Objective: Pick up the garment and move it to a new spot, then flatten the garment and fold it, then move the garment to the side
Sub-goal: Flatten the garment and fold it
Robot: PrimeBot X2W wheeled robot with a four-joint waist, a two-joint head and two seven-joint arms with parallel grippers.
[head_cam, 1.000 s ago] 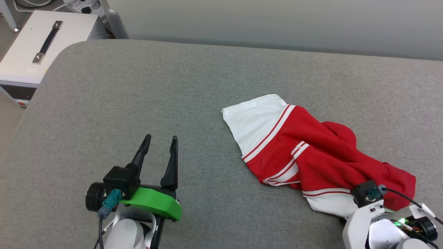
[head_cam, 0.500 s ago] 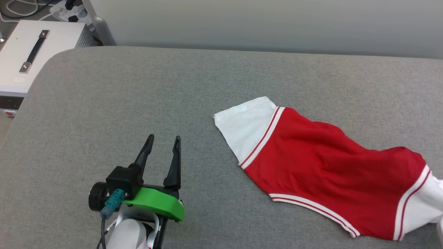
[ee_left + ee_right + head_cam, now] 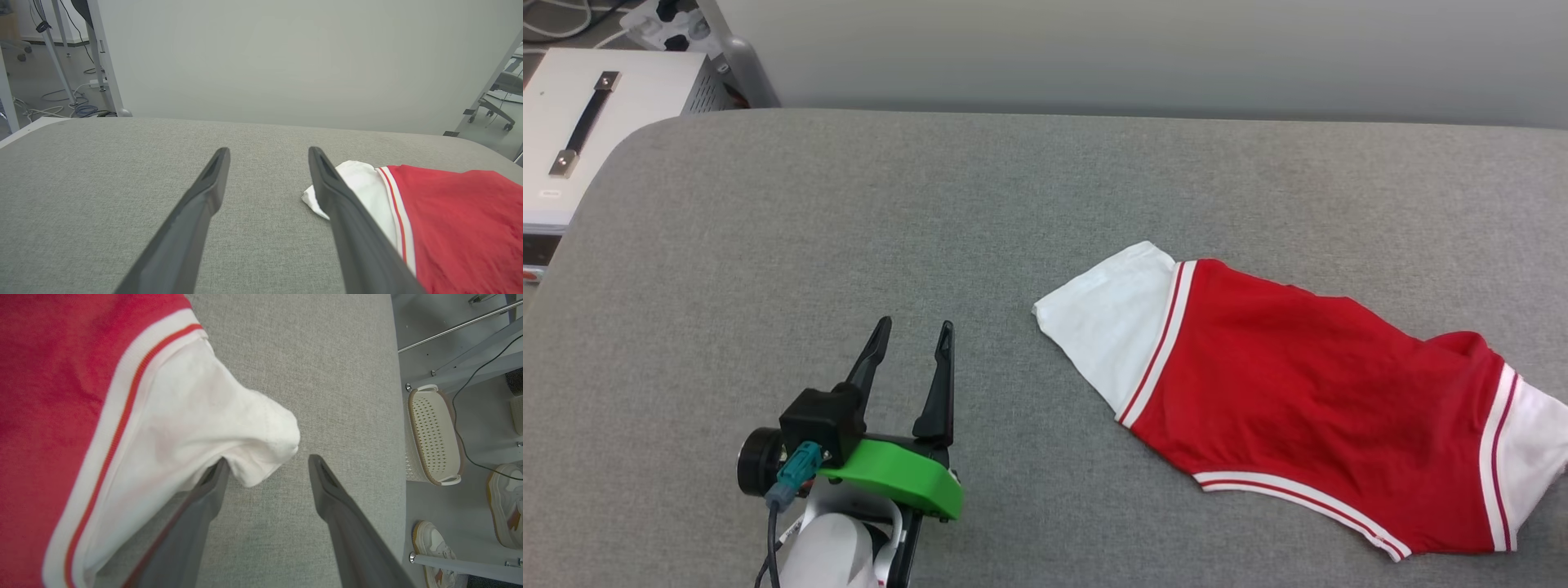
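**Garment laid out, folding not begun**

The red, white-sleeved garment [image 3: 1298, 384] lies spread on the grey tabletop [image 3: 849, 204], to the right of the left gripper [image 3: 915, 327], which stands wide and empty. The right gripper [image 3: 267, 461], also wide, holds nothing, with a sleeve end at one fingertip. Relocation appears done; flattening, folding and moving aside remain.

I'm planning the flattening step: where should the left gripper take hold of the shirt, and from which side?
Probably the white sleeve at the left end of the garment, approached from the robot's left, low along the table. That cuff points toward the open left gripper with a free edge to pinch; the red body lies flat.
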